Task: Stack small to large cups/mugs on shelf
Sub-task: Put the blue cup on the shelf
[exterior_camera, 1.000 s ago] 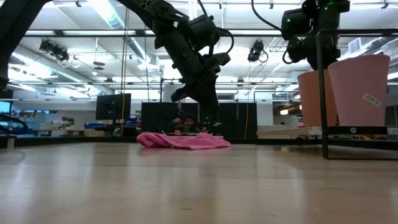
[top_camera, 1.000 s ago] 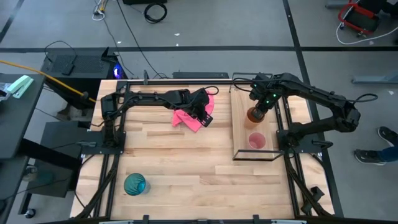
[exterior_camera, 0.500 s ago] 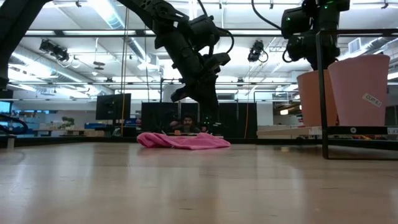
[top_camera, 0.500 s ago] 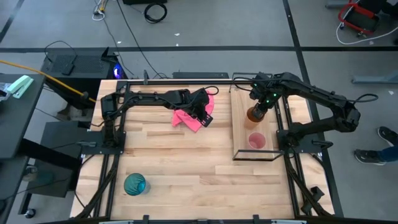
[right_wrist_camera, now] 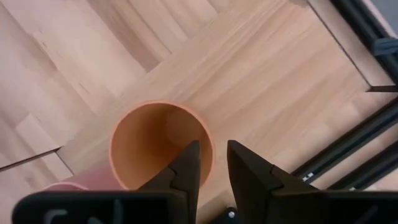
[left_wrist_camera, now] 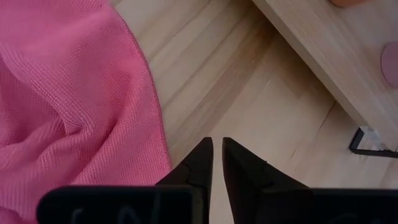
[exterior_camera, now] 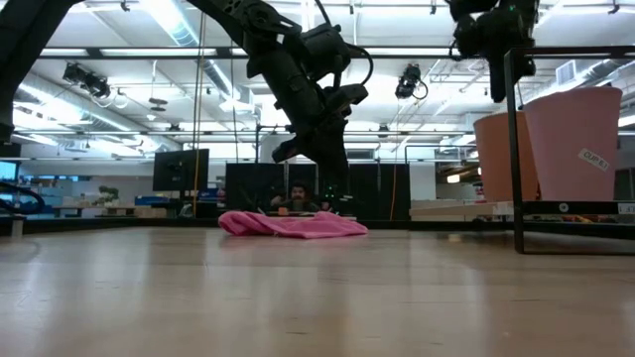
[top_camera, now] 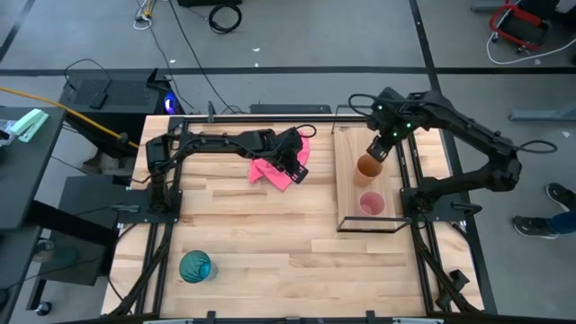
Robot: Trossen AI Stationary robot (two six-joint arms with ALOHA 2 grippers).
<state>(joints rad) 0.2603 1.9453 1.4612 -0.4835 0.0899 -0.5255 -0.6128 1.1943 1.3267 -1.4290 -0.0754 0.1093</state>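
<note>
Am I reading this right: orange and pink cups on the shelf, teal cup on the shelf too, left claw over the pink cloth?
Not quite. The teal cup is not on the shelf; the high view shows it on the tabletop near the front left corner. The orange cup and pink cup are on the shelf, and the left claw is over the pink cloth.

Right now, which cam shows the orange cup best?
Right wrist view: the orange cup is in plain view, rim and hollow inside visible, just beyond the right end effector. High view shows it small on the shelf. Low view shows its side only. Left wrist catches only an orange sliver.
</note>
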